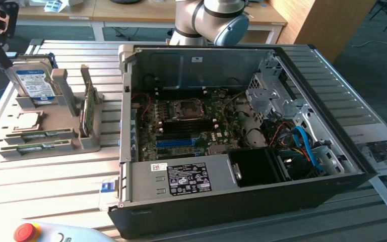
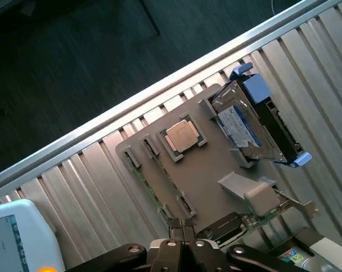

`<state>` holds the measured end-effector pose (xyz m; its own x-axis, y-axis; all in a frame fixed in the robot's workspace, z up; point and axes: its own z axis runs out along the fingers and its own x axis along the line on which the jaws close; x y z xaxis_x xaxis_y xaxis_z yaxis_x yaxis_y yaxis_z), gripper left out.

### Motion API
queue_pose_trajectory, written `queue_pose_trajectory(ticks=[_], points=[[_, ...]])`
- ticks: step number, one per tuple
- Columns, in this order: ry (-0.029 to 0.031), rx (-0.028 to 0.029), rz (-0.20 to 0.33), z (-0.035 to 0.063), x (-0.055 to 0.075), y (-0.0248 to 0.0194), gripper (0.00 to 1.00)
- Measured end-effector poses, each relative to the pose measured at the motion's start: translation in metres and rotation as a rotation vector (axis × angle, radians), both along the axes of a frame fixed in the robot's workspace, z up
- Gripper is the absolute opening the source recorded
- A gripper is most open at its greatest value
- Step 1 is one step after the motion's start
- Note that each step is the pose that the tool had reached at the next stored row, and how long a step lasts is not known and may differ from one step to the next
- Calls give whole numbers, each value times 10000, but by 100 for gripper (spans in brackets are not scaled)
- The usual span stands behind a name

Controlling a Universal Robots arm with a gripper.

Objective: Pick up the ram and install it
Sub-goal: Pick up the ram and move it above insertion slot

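**Slatted table, jaws shut and empty above the parts tray**

Slatted metal table [image 1: 52, 186] carries everything on my feed. The biggest thing on it is the open computer case [image 1: 247, 204], which stands well apart from the jaws. Inside it I can make out a motherboard [image 1: 210, 132] with a processor socket [image 1: 183, 108] and a row of black memory slots [image 1: 180, 130]. A power supply [image 1: 180, 179] with a labelled side and some blue cables [image 1: 302, 143] are also in the case. A white pendant [image 1: 72, 234] with a red button lies on the table, off to one side of the jaws.

The gripper [image 2: 182, 229] hangs over the grey parts tray [image 2: 159, 170]. Its two fingertips are pressed together, and I see nothing held between them and nothing touching them.

On the tray, the silver hard drive [image 1: 34, 83] stands upright in its slot at the end farthest from the jaws, its blue-white label facing out. A wider green card [image 1: 86, 108] stands on edge in its own slot, close to the jaws and off to one side.

The ram [image 1: 42, 135] stands on its long edge in a clip holder along the tray's edge. A second ram stick [image 1: 38, 147] stands just beside it and parallel. In the wrist view the grey clips of these holders sit just past the fingertips. The processor chip [image 1: 26, 121] lies flat in a square recess between the ram and the hard drive.
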<state>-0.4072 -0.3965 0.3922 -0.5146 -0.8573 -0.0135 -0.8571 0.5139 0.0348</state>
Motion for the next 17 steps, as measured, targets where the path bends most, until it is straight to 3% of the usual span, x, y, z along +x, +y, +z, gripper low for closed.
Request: queue_pose_trajectory(ticks=[17], points=[[1,-121,3084,0,0,0,10]])
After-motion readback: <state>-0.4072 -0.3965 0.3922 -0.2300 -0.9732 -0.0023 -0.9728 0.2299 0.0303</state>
